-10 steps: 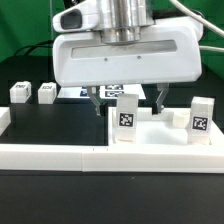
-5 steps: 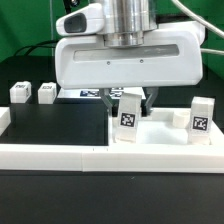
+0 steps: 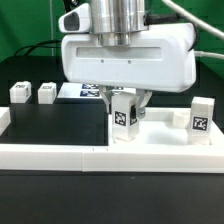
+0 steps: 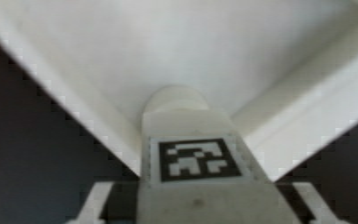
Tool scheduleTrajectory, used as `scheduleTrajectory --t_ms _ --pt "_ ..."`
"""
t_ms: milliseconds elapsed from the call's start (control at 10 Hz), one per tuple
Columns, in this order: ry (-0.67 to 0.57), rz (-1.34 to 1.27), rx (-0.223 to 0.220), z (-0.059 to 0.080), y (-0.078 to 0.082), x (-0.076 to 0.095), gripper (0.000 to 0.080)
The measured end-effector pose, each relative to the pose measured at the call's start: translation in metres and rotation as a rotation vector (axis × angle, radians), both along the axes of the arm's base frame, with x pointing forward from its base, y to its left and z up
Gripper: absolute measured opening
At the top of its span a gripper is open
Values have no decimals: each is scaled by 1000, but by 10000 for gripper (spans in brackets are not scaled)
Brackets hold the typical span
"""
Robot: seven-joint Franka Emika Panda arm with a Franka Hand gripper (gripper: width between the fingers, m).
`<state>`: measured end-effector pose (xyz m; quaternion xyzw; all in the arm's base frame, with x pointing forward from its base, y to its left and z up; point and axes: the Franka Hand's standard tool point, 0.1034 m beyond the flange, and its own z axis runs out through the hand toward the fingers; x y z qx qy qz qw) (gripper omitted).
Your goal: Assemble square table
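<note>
Pinches leg (image 3: 123, 120) in narrowed claw (image 3: 126, 104), long axis near upright, straight below wrist, by top's (image 3: 168, 138) edge on exterior view's left.

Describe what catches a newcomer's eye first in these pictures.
The big white gripper fills the middle of the exterior view, clamped on a tagged leg block at the white tabletop's edge. A second leg block stands at the exterior view's right; two smaller white blocks sit at its left.
</note>
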<state>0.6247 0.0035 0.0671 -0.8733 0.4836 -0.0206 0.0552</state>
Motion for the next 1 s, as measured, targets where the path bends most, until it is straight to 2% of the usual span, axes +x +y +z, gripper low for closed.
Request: scheduleTrajectory --t_ms 200,700,900,1000 --pt "103 -297 75 -2 0 3 291" --pt "143 -628 98 -3 2 2 291" --pt "186 -938 127 -4 1 0 291" --pt "191 -967 127 -4 1 0 291"
